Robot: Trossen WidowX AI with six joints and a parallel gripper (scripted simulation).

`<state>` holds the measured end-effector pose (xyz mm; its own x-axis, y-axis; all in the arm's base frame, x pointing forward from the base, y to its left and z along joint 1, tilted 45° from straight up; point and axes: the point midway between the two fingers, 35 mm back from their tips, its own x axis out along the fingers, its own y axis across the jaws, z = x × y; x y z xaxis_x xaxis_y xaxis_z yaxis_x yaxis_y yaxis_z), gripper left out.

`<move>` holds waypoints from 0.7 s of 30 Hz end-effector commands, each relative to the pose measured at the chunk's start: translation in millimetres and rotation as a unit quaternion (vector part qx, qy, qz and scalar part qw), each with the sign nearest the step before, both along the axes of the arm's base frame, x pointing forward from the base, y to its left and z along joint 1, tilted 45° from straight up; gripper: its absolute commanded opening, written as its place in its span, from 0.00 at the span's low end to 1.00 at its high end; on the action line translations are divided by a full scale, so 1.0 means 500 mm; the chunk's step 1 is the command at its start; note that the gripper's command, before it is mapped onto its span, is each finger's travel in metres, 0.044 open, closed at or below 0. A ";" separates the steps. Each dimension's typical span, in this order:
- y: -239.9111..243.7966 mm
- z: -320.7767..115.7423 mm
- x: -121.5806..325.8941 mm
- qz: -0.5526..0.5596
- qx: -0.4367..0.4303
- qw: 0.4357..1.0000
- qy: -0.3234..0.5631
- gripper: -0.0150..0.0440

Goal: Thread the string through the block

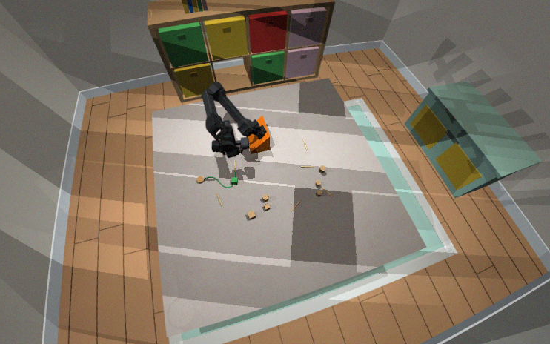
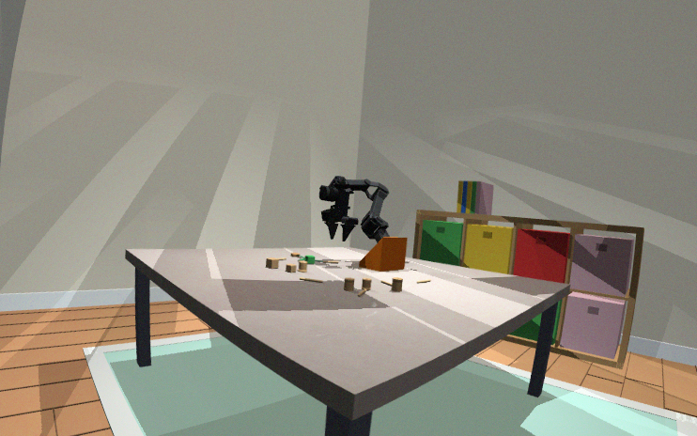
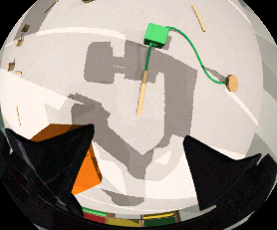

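Stick point(image 1: 235, 165) point(image 2: 330, 261) point(image 3: 141, 94) and green block point(image 1: 234, 181) point(image 2: 309, 259) point(image 3: 155, 35) lie apart on our bench point(image 1: 225, 239) point(image 2: 286, 324) point(image 3: 110, 19), joined by a short run of string point(image 1: 227, 187) point(image 3: 196, 54). One length curves from the round button point(image 1: 200, 179) point(image 2: 295, 254) point(image 3: 232, 83) to the block; another leaves a different side and ends at the stick. We judge the threading done, since string shows on both sides and the stick lies beyond.

Our hand point(image 1: 230, 147) point(image 2: 338, 240) point(image 3: 139, 135) hangs above the bench with its fingers wide apart and nothing between them, so it can neither drag the stick nor tug the block. The stick lies on the side away from the button, which we take as the sign of a pull carried through. The orange wedge point(image 1: 260, 143) point(image 2: 392, 254) point(image 3: 90, 170) stands close to the arm, so any further move should give it room. The loose stick point(image 1: 219, 199) point(image 2: 281, 259) point(image 3: 198, 18) has no string and needs no handling. What remains, we think, is to keep off and let everything settle.
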<state>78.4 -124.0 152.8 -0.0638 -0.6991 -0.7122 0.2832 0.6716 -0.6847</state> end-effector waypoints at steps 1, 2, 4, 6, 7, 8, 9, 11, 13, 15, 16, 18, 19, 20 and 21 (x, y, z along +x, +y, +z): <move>0.008 0.012 0.000 -0.003 -0.003 1.000 0.005 1.00; 0.007 0.011 0.000 -0.002 -0.003 1.000 0.004 1.00; 0.003 0.004 0.000 0.000 -0.001 1.000 0.000 1.00; 0.003 0.005 0.000 -0.001 -0.001 1.000 0.000 1.00; 0.004 0.006 0.000 -0.001 -0.001 1.000 0.000 1.00; 0.004 0.006 0.000 -0.001 -0.001 1.000 0.000 1.00; 0.004 0.006 0.000 -0.001 -0.001 1.000 0.000 1.00; 0.004 0.006 0.000 -0.001 -0.001 1.000 0.000 1.00; 0.004 0.006 0.000 -0.001 -0.001 1.000 0.000 1.00; 0.004 0.006 0.000 -0.001 -0.001 1.000 0.000 1.00; 0.004 0.006 0.000 -0.001 -0.001 1.000 0.000 1.00; 0.004 0.006 0.000 -0.001 -0.001 1.000 0.000 1.00; 0.004 0.006 0.000 -0.001 -0.001 1.000 0.000 1.00; 0.004 0.006 0.000 -0.001 -0.001 1.000 0.000 1.00; 0.004 0.006 0.000 -0.001 -0.001 1.000 0.000 1.00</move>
<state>78.7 -122.0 155.8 -0.0645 -0.7005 -0.7108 0.2834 0.6700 -0.6861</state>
